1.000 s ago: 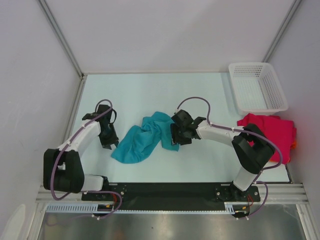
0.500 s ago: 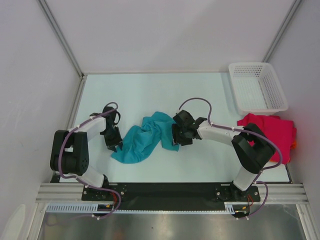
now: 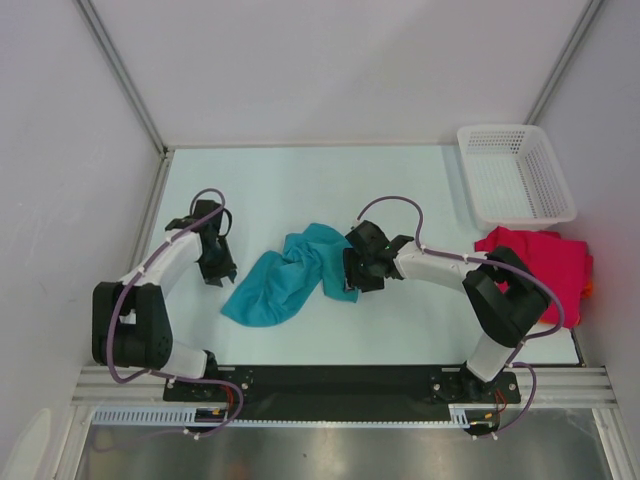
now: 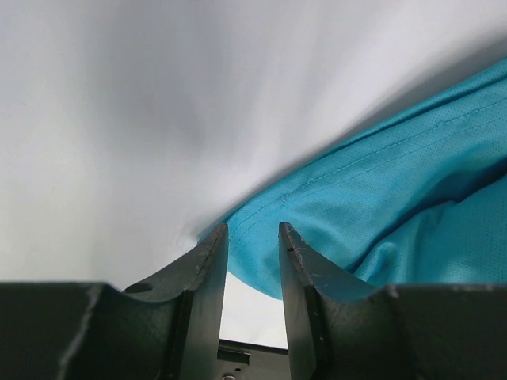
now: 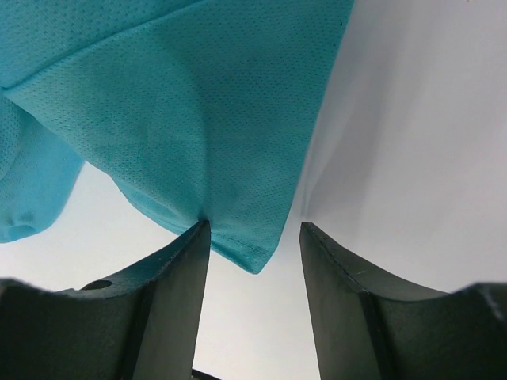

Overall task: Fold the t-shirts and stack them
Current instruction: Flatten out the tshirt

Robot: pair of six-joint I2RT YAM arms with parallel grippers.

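- Left gripper (image 3: 214,272) has backed off a bit. Half a second ago it was right up against the left edge of the teal shirt (image 3: 282,280); now it sits slightly up and left of there, just beside the cloth. The arm's elbow has swung out toward the table's left edge too.
- In the left wrist cam the gripper (image 4: 252,231) has its fingers only a narrow slit apart, with nothing between them. The teal shirt's (image 4: 380,206) stitched hem runs just past the tips.
- The teal shirt is still a crumpled heap in the middle of the table (image 3: 300,190), between the two grippers. As far as I can see it hasn't budged.
- Right gripper (image 3: 347,277) is parked at the shirt's right edge, same spot as before.
- The right wrist cam shows the gripper (image 5: 255,227) with its fingers a fair bit apart. A corner of the teal shirt (image 5: 182,103) hangs between them and brushes one finger, so it isn't pinched.
- The pink shirt (image 3: 545,262) is bunched at the far right by the right arm's elbow, just below the basket (image 3: 515,172). An orange edge (image 3: 588,290) peeks out on its right side. None of that has changed.
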